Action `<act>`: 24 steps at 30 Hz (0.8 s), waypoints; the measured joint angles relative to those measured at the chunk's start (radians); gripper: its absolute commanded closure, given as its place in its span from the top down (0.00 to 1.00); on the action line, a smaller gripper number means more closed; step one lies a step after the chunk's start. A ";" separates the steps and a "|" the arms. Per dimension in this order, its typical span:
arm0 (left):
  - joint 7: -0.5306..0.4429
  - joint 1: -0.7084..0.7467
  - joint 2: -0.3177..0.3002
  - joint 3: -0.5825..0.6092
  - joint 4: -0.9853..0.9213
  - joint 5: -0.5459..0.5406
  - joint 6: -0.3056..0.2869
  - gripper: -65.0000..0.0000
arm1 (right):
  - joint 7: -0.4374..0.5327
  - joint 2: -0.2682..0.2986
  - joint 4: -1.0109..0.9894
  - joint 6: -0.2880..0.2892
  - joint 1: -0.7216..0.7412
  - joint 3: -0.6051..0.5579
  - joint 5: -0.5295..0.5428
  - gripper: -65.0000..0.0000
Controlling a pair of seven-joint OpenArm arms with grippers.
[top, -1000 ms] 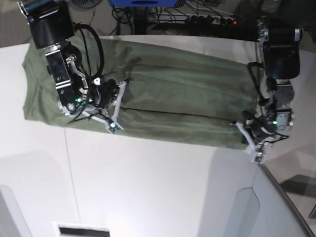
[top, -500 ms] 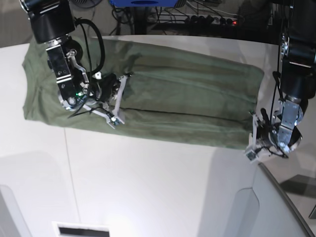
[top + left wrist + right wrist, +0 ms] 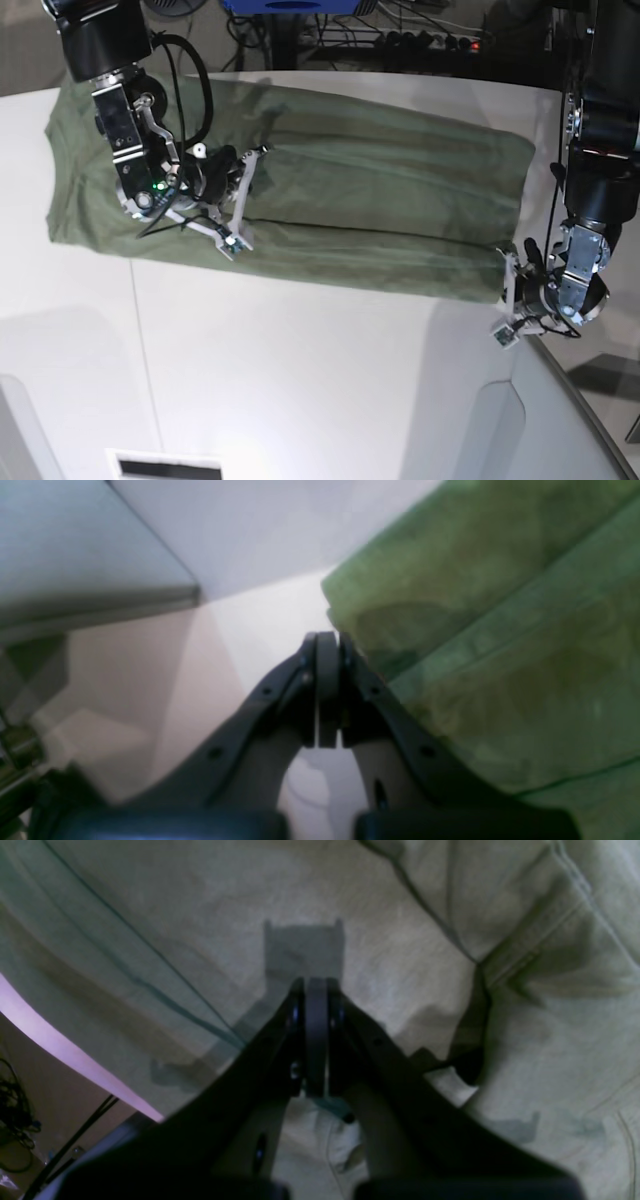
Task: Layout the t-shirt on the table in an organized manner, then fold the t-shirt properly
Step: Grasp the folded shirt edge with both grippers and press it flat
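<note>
Black-cased arms point(image 3: 100, 45) with looping black cables, green status lights and white-framed, dark-padded jaws.

dark floor point(image 3: 420, 25), tangled cables point(image 3: 400, 35)

the t-shirt point(image 3: 380, 200) is soft matt cloth, faintly creased, with stitched seams – the worktop point(image 3: 300, 380) looks smooth, matt white. each pincer point(image 3: 316, 990) shows dark, dull plastic fingers point(image 3: 327, 680).

- White desk point(image 3: 300, 380) with a curved far edge and a thin dark seam.
- Olive-green t-shirt point(image 3: 380, 200) lies folded lengthwise across the desk's far half.
</note>
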 measured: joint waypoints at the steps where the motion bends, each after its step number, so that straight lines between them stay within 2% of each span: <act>1: -0.009 -0.003 0.009 0.000 -0.023 -0.004 -0.005 0.00 | -0.001 0.000 0.000 0.000 0.000 0.000 0.000 0.00; 3: -0.013 -0.009 0.024 0.001 -0.062 0.000 -0.004 0.00 | 0.000 0.000 0.000 0.000 -0.001 0.003 0.001 0.00; 10: -0.017 -0.007 0.026 0.001 -0.064 0.001 -0.004 0.00 | 0.000 0.003 0.000 0.000 -0.005 0.125 -0.007 0.00; 13: -0.017 -0.006 0.026 0.028 -0.065 0.001 -0.041 0.00 | -0.001 0.002 0.000 0.000 -0.006 0.128 -0.007 0.00; 17: -0.017 -0.001 0.024 0.084 -0.065 -0.006 -0.048 0.00 | 0.000 0.000 0.000 0.000 -0.006 0.128 -0.004 0.00; 24: -0.024 0.024 0.018 0.087 -0.062 -0.002 -0.048 0.00 | -0.001 0.000 0.000 0.000 -0.006 0.128 -0.003 0.00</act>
